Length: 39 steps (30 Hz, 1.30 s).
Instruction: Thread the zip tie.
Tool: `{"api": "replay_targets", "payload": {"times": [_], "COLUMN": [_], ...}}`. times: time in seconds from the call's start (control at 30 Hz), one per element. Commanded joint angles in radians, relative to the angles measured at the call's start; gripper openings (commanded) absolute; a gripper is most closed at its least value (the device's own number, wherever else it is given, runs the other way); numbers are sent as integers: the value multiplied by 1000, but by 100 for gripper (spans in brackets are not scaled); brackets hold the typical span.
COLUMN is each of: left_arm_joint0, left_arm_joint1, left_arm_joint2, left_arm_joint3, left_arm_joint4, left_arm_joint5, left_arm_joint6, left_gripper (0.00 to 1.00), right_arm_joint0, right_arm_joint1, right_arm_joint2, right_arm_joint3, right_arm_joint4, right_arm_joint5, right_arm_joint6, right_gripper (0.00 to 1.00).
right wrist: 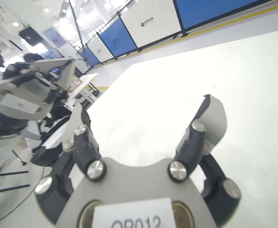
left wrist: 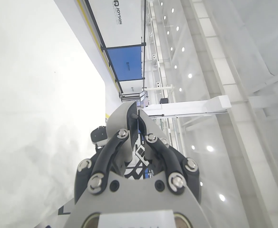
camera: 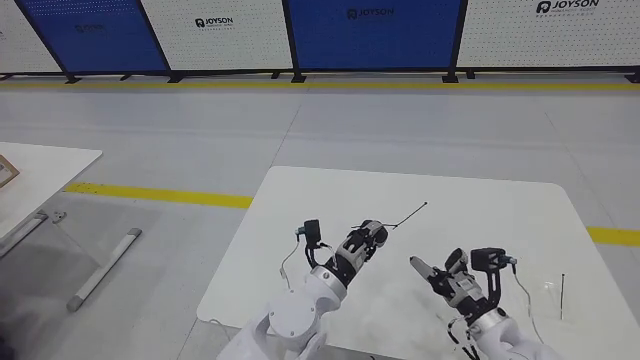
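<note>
— Nearest my left wrist camera were my left jaws, pressed shut on the zip tie (left wrist: 137, 125). It ran edge-on between the pads (left wrist: 132, 122).

— Why hold it that way?

— As I judged it, gripping near one end left the long tail free. From above, the zip tie (camera: 406, 216) stuck out past the left jaws and slanted away over the worktop (camera: 480, 190), seemingly clear of its surface. That gave my other arm something to take.

— And the other arm?

— My right jaws stood spread wide with nothing in them, just beside the left ones, over the worktop. I read that as waiting to catch the tail and bend it round toward the head.

— What couldn't you make out?

— Plenty. A small dark block (left wrist: 134, 115) sat at the pads in the left wrist view. I took it for the tie's head, but couldn't be sure. How much of the tie lay buried between the pads, I couldn't tell. From the right wrist, the zip tie (right wrist: 73, 12) rose from the left jaws and ran off the frame's edge, so its tip was cut off. A thin dark strip (camera: 562, 295) lay on the worktop on my right side, well apart from both arms. It was too small to tell whether it was another tie.
</note>
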Motion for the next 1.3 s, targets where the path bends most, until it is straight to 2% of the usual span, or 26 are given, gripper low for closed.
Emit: {"api": "replay_targets", "payload": {"times": [0.0,0.27,0.47,0.7,0.83,0.97,1.0,1.03,1.07,1.13,1.27], "left_arm_joint0": [0,0,-2,-1,-7,-8,-8,-8,-7,-7,-7], "left_arm_joint1": [1,1,-2,-3,-5,-7,-7,-7,-8,-8,-9], "left_arm_joint2": [4,5,14,13,28,33,33,33,33,33,40], "left_arm_joint3": [-2,0,0,-1,8,6,6,6,6,6,12], "left_arm_joint4": [4,3,-24,-27,-22,-21,-21,-20,-19,-18,-13], "left_arm_joint5": [10,8,-11,-17,-23,-28,-29,-30,-29,-29,-30], "left_arm_joint6": [-23,-24,-36,-32,-32,-27,-26,-24,-23,-22,-24], "left_gripper": [0,0,0,0,0,0,0,0,0,0,0], "right_arm_joint0": [6,8,41,47,52,64,67,69,71,74,79], "right_arm_joint1": [-1,-2,-3,-5,-11,-17,-18,-19,-21,-22,-22], "right_arm_joint2": [-7,-9,-24,-22,-26,-31,-33,-37,-46,-54,-58], "right_arm_joint3": [0,4,39,51,80,109,111,111,107,103,98], "right_arm_joint4": [-10,-19,-96,-84,-23,-21,-28,-39,-51,-62,-50], "right_arm_joint5": [14,9,-59,-64,-111,-84,-77,-66,-67,-71,-128], "right_arm_joint6": [2,3,-36,-57,-114,-152,-149,-147,-138,-122,-115], "right_gripper": [100,100,100,100,100,100,93,53,47,46,43]}}
